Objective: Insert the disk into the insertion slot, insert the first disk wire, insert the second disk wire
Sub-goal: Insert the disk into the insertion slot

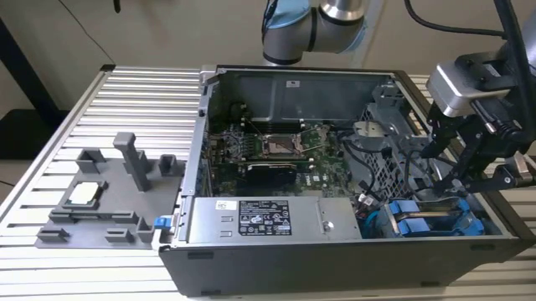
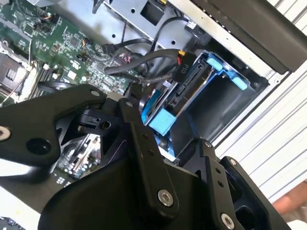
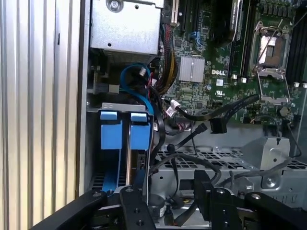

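Showing its bright blue frame, the disk sits slotted; the claw hangs released.

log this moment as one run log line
disk: seated in insertion slot | tool: open, above the slot | black connector: beside disk, mating cannot tell

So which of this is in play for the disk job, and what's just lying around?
In play:
silver hard drive in blue plastic frame
grey sheet-metal drive cage bay
black connector-tipped cables
black end effector, open, by the cage

Lying about:
grey plastic fixture tray
square silver chip on it
silver power supply box
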Tool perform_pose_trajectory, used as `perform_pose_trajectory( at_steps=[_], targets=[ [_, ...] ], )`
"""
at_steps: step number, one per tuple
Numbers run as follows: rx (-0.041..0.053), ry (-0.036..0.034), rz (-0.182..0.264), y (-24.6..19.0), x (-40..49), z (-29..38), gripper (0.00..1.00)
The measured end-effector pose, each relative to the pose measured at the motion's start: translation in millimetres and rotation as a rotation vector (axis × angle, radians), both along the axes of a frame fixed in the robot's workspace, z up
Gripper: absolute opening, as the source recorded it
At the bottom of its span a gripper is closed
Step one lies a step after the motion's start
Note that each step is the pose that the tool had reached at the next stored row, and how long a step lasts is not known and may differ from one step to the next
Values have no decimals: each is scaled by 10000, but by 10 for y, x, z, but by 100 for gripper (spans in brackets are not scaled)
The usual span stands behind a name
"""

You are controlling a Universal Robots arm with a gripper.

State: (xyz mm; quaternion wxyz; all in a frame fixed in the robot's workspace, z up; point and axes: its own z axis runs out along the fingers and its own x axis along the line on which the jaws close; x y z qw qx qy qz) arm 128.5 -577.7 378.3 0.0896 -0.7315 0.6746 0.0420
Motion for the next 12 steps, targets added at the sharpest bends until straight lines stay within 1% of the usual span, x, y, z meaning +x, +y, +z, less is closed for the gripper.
perform_pose_trajectory(
  at_steps=[2, 8, 12],
  targets=[
    [0, -1, 110, -2, 31, 0, 53],
    [0, 0, 225, -24, 141, 1, 53],
    [15, -1, 320, -31, 226, 0, 53]
  ],
)
